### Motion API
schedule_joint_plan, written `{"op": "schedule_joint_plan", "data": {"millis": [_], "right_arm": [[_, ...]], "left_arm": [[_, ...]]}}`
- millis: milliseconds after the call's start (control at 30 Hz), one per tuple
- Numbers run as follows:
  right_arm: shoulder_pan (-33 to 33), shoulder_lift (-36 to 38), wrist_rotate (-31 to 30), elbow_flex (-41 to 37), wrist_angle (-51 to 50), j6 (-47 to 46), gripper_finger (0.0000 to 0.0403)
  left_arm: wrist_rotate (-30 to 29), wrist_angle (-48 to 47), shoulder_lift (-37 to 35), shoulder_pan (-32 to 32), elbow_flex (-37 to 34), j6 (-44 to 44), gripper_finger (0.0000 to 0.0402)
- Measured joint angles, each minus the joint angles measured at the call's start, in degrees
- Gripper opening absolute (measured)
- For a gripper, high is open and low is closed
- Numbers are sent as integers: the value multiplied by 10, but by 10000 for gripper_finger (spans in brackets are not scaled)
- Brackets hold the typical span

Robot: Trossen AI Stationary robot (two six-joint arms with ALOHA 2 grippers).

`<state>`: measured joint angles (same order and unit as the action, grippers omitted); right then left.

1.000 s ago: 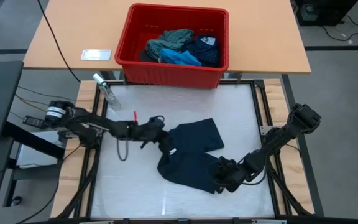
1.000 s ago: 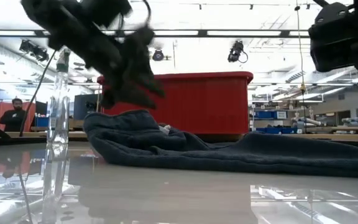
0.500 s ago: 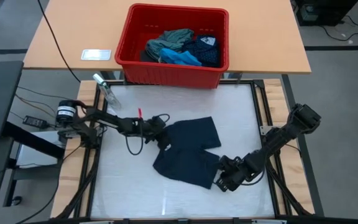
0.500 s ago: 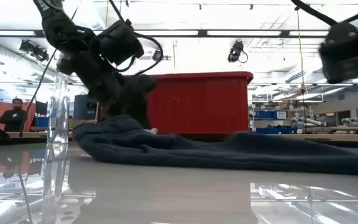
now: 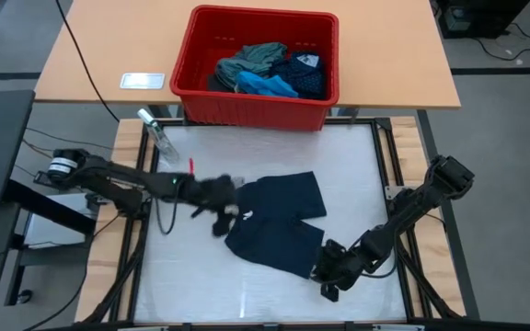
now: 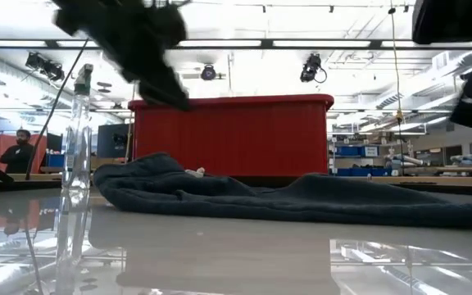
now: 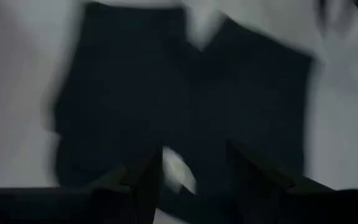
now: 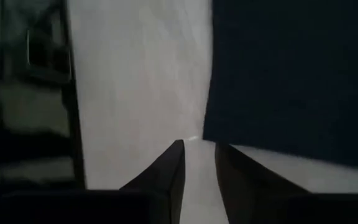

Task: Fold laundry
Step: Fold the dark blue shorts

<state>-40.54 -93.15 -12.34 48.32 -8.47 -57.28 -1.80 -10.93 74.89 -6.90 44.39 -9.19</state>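
A dark navy garment (image 5: 279, 221) lies spread on the white table top, its whole underside on the table; the low view shows it as a low heap (image 6: 301, 201). My left gripper (image 5: 221, 213) hangs open above the garment's left edge, clear of the cloth (image 6: 166, 90). In the left wrist view, a white tag (image 7: 176, 169) and dark cloth (image 7: 135, 93) show below its parted fingers (image 7: 191, 162). My right gripper (image 5: 328, 280) is low at the garment's near right corner. Its fingers (image 8: 197, 149) stand a little apart over bare table beside the cloth's edge (image 8: 211, 124).
A red plastic bin (image 5: 256, 99) with several more garments (image 5: 270, 72) stands on the wooden table beyond the far edge. A clear spray bottle (image 5: 159, 136) lies at the far left of the white top. A person (image 6: 19, 152) stands far off in the room.
My left gripper dipped to the garment's left end, then rose clear and drew back toward the table's left edge, rolling its wrist. That end of the cloth, raised a second ago, is still humped. My right gripper has rolled and slid off the garment's near right corner toward the near edge.
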Motion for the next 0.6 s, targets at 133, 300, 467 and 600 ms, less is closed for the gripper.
{"op": "schedule_joint_plan", "data": {"millis": [133,300,467,600], "right_arm": [[2,-12,1,14,-10,83,127],[10,-26,-18,30,-13,159,179],[14,-55,-17,45,-31,214,216],[15,-85,-15,57,-42,226,219]], "left_arm": [[-1,-34,8,-84,0,26,195],[-81,-14,45,-158,0,107,241],[-110,-4,96,-179,0,149,287],[-123,-3,143,-185,0,176,293]]}}
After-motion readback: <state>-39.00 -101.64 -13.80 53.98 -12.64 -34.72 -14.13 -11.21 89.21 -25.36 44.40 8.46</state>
